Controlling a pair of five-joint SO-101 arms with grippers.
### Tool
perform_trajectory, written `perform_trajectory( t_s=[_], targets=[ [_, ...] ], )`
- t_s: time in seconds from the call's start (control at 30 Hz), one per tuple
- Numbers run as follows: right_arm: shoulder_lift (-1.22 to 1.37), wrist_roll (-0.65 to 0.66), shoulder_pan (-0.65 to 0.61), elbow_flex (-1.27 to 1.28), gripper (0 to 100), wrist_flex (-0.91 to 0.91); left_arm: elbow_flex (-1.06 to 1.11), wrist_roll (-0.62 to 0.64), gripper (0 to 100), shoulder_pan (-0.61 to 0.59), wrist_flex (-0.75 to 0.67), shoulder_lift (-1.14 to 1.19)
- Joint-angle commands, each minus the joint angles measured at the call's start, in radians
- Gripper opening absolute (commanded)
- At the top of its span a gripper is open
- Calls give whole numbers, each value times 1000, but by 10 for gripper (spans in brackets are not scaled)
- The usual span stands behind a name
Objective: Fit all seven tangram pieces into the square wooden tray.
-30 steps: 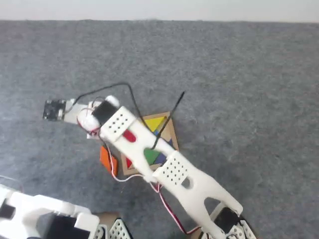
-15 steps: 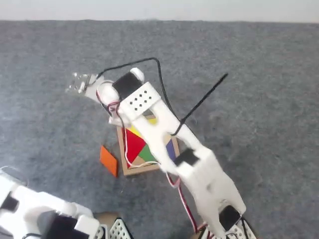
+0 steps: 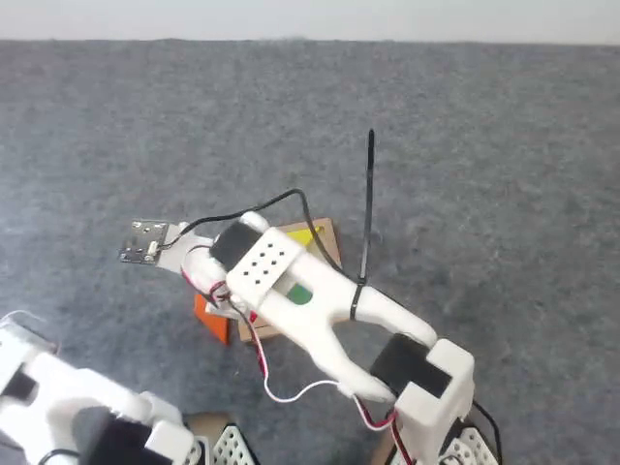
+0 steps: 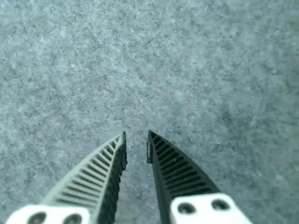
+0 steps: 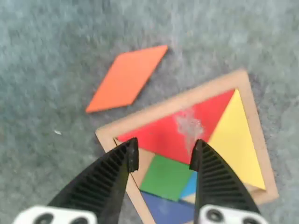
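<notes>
The right gripper (image 5: 164, 147) hangs over a corner of the square wooden tray (image 5: 187, 98), its fingers moderately wide and empty. The orange parallelogram (image 5: 127, 78) lies flat on the grey carpet (image 4: 149, 56), just outside that corner and apart from the rim. Its long axis runs roughly alongside the rim. The tray holds a red triangle (image 5: 173, 130), a yellow triangle (image 5: 233, 135), a green square (image 5: 166, 179) and blue pieces, with a bare wooden patch beside the red. The left gripper (image 4: 137, 140), narrowly parted and empty, hangs over bare carpet. The right arm is judged the nearer.
</notes>
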Motion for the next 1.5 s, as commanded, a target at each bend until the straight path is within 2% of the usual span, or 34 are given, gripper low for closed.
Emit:
perform_trajectory(
  t_s=[0.0, 0.13, 0.2, 1.1, 1.23, 1.33, 1.47],
  targets=[
    [71, -114, -45, -110, 202, -19, -31, 12, 70, 5, 9, -44],
    [177, -281, -77, -213, 231, -19, -31, 12, 70, 5, 9, -44],
    [196, -322, -81, -258, 264, -18, -30, 12, 70, 5, 9, -44],
    [329, -262, -186, -269, 268, -50, -30, 8, 70, 5, 9, -38],
    [392, -261, -174, -275, 182, -90, -30, 8, 70, -18, 9, -43],
    [404, -259, -162, -318, 121, -45, -30, 8, 70, -20, 9, -43],
    [426, -253, -122, -331, 146, -21, -30, 8, 70, -20, 9, -43]
  ],
)
